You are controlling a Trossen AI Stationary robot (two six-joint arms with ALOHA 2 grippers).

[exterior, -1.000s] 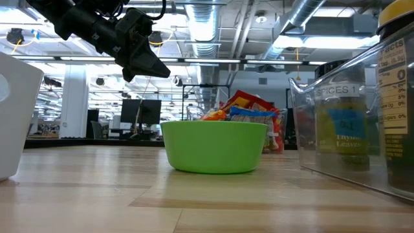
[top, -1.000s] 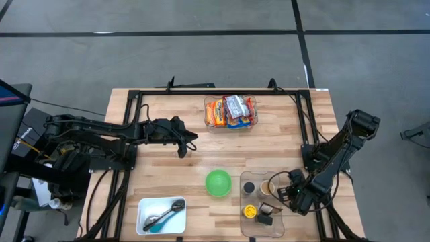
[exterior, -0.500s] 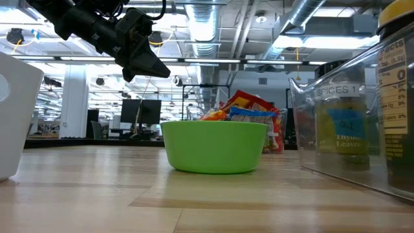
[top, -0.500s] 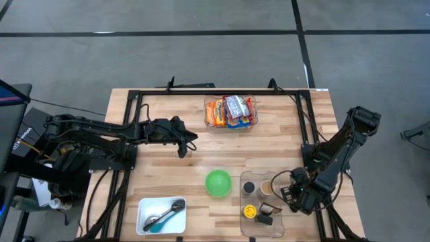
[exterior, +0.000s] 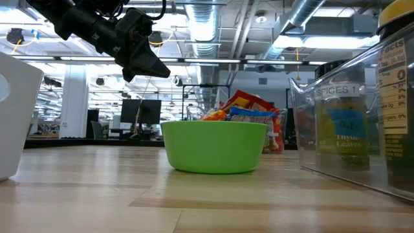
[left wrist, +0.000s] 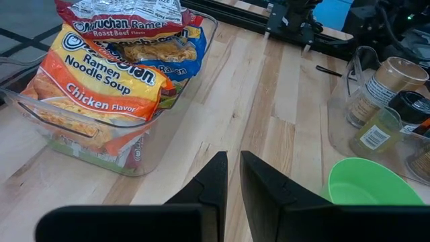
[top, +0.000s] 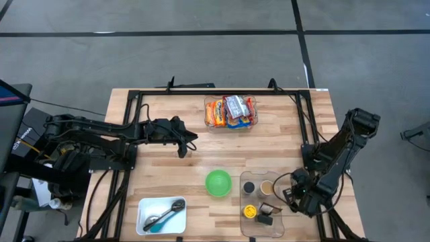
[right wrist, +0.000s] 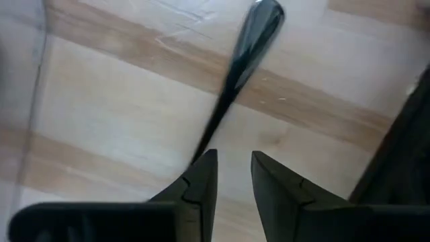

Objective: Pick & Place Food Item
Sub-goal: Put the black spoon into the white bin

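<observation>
Taking the green bowl as landmark, nothing is seen inside it from above, so the task is judged barely begun. Nearest, beside the bowl, a clear spice bin is seen, and the right claw is held just past that bin's outer edge, fingers a narrow gap apart around nothing. Farther back from the bowl, the left claw is poised above the surface, fingers nearly together and empty. Farthest, the ramen packets are left lying in their clear tub; pick and placement both remain undone
</observation>
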